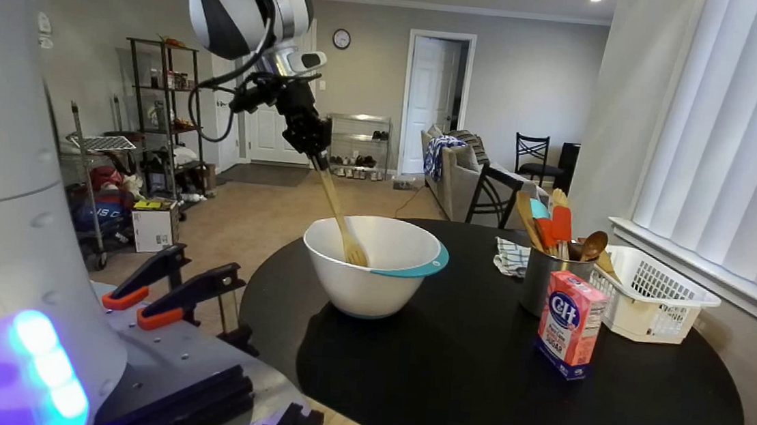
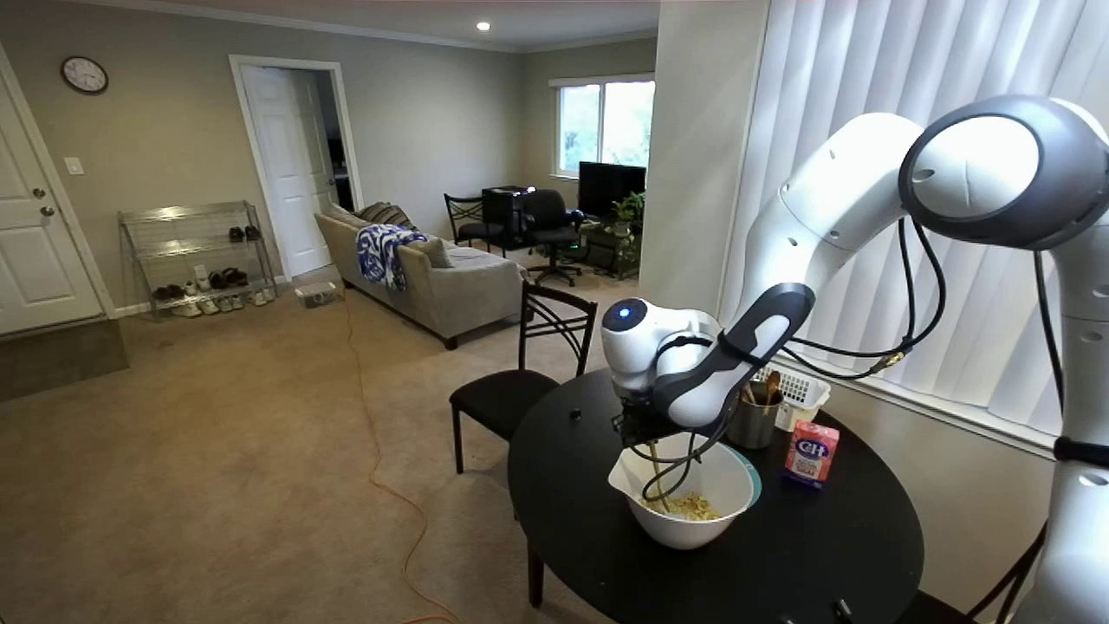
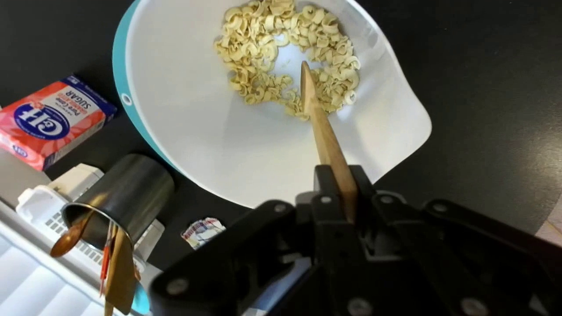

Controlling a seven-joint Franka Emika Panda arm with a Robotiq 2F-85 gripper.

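The wooden utensil (image 3: pixel 328 145) slants down into the bowl (image 3: pixel 189 105), its head over or in a ring of pasta (image 3: pixel 250 48), I cannot tell which. My gripper (image 3: pixel 342 180), above the rim, has its jaws pressed tight on the handle. On the black table (image 1: pixel 444 396) beneath, in an exterior view, I see the sugar box (image 1: pixel 571 325) near the canister (image 1: pixel 537 281), the basket (image 1: pixel 636 323) just beside that, and a cloth (image 1: pixel 511 257) close by.

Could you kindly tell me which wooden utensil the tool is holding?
The wooden utensil slanting down into the white bowl: the tool is shut on it, while those in the metal pot stand ungripped.
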